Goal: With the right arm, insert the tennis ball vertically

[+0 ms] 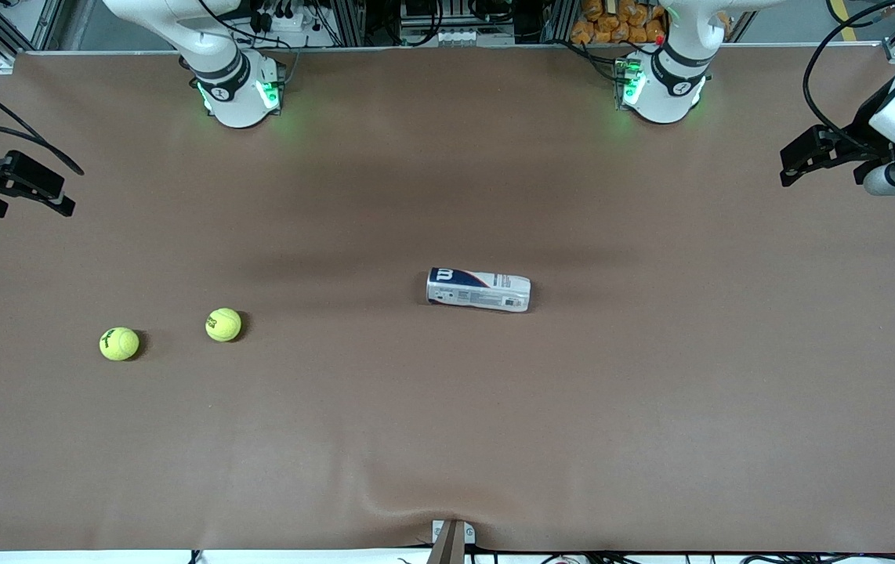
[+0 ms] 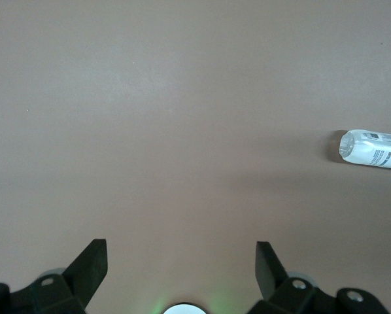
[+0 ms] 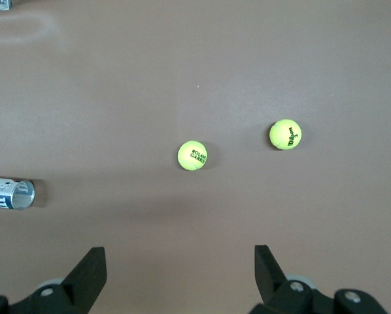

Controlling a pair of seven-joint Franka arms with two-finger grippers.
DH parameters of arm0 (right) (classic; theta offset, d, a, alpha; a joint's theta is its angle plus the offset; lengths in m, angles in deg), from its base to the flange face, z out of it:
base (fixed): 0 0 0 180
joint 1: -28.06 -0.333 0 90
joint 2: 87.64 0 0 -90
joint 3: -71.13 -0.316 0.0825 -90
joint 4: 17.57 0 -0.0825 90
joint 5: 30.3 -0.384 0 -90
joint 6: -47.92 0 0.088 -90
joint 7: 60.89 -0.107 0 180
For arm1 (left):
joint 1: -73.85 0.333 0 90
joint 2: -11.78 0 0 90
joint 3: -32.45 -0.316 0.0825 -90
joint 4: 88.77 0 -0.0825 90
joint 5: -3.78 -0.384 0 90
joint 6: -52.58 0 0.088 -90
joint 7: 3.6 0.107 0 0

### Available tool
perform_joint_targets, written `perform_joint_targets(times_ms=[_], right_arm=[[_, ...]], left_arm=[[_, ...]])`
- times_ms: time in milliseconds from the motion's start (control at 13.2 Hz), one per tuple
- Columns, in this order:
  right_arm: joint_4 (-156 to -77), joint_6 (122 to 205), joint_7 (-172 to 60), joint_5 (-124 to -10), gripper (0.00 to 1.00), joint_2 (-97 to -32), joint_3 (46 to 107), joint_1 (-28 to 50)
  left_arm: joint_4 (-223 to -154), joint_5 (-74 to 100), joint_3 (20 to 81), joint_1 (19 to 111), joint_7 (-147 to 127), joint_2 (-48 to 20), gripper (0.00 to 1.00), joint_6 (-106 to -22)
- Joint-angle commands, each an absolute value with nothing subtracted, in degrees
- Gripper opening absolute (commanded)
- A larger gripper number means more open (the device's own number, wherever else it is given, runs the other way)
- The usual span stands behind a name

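Note:
Two yellow tennis balls lie on the brown table toward the right arm's end: one [image 1: 223, 324] nearer the can, one [image 1: 119, 344] closer to the table's end. They also show in the right wrist view, the first [image 3: 192, 156] and the second [image 3: 285, 134]. A white and blue ball can [image 1: 479, 290] lies on its side at mid table, and shows in the right wrist view [image 3: 9, 194] and in the left wrist view [image 2: 372, 149]. My right gripper [image 1: 24, 188] hangs open and empty over the table's end [image 3: 180, 268]. My left gripper [image 1: 820, 168] hangs open and empty over the other end [image 2: 181, 265].
The two arm bases [image 1: 237, 90] [image 1: 663, 86] stand at the table's edge farthest from the front camera. A small bracket [image 1: 451, 536] sits at the table's nearest edge. The brown mat [image 1: 447, 431] is bare around the can and balls.

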State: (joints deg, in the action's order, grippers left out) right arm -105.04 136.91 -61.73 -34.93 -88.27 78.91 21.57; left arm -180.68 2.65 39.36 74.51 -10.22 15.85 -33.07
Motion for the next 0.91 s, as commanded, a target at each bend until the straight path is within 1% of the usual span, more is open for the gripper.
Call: perform_joint_targets(times_ms=[0, 379, 606, 833], right_arm=[[-105.8, 137.2, -62.2, -35.9, 1.00, -89.1, 78.9, 21.9], [-105.8, 137.3, -62.2, -35.9, 1.00, -89.1, 78.9, 21.9], [-105.8, 137.2, -62.2, -35.9, 1.00, -89.1, 78.9, 22.0], [-105.9, 138.0, -62.2, -35.9, 1.00, -88.8, 78.9, 22.1]], left_arm=[[-179.2, 2.9, 39.6, 74.8, -10.1, 15.0, 1.00, -32.8], [-178.7, 2.7, 39.5, 74.9, -10.0, 14.6, 1.00, -32.6], [-178.4, 2.8, 39.6, 74.4, -10.1, 12.7, 1.00, -32.7], [-175.9, 2.7, 40.1, 73.8, -10.5, 10.1, 1.00, -32.8]])
